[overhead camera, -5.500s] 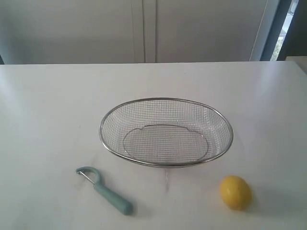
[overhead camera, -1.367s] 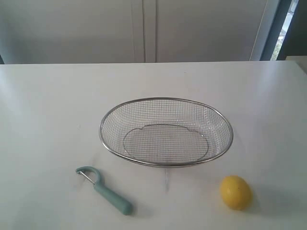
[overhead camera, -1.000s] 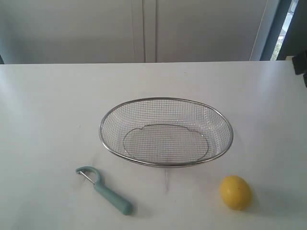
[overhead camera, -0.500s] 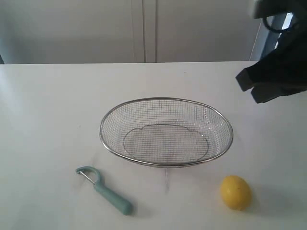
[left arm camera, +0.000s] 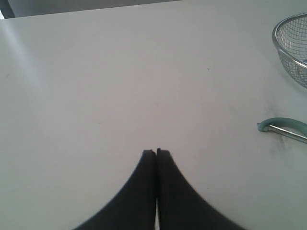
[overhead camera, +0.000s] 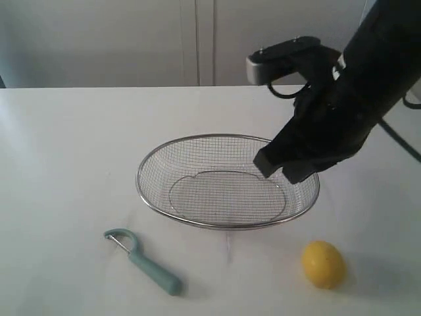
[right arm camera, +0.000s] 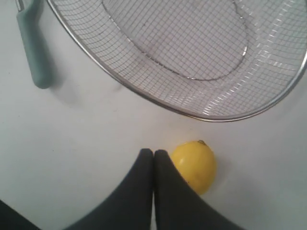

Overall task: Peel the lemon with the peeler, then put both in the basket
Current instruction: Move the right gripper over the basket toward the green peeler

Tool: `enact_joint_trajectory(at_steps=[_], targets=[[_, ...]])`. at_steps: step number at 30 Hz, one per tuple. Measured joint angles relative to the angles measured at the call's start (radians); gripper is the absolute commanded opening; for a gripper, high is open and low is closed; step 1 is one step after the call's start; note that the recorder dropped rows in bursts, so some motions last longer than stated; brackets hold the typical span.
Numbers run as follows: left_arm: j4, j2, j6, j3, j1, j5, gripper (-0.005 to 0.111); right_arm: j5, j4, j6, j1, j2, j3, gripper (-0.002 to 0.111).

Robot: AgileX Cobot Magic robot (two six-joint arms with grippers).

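My right claw [overhead camera: 277, 168] hangs in the middle right of the exterior view, over the right side of the basket [overhead camera: 142, 186], with its two fingers pressed together and nothing between them. The lemon [overhead camera: 323, 264] sits on the tabletop [overhead camera: 66, 145] at the lower right of that frame, outside the basket and just beyond its near rim. From my right claw it lies down and to the right, and clearly apart from it. My right wrist view shows the lemon [right arm camera: 194, 165] close by the joined tips of that claw [right arm camera: 153, 152], with a small nub on its end toward the basket rim [right arm camera: 144, 98]. I take its long axis to run roughly toward the basket, though it is nearly round and I am not sure.

The peeler [overhead camera: 145, 262] lies at the lower left of the exterior view. Its long axis is diagonal, with the looped head toward the upper left and the handle toward the lower right. My left claw [left arm camera: 157, 152] is out of the exterior view. Its wrist view shows the fingers closed on nothing, over bare tabletop, with only the peeler's head [left arm camera: 283, 129] and part of the basket at the frame's edge.

My right arm is the nearer one to the lemon. It would have to part its fingers and drop toward the lower right.
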Motion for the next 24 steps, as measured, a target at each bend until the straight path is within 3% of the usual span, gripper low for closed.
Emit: enact_joint_trajectory(at_steps=[24], targets=[[0.0, 0.0, 0.0, 0.0, 0.0, 0.0, 0.0, -0.02, -0.002, 0.0, 0.254, 0.223, -0.122, 0.0]])
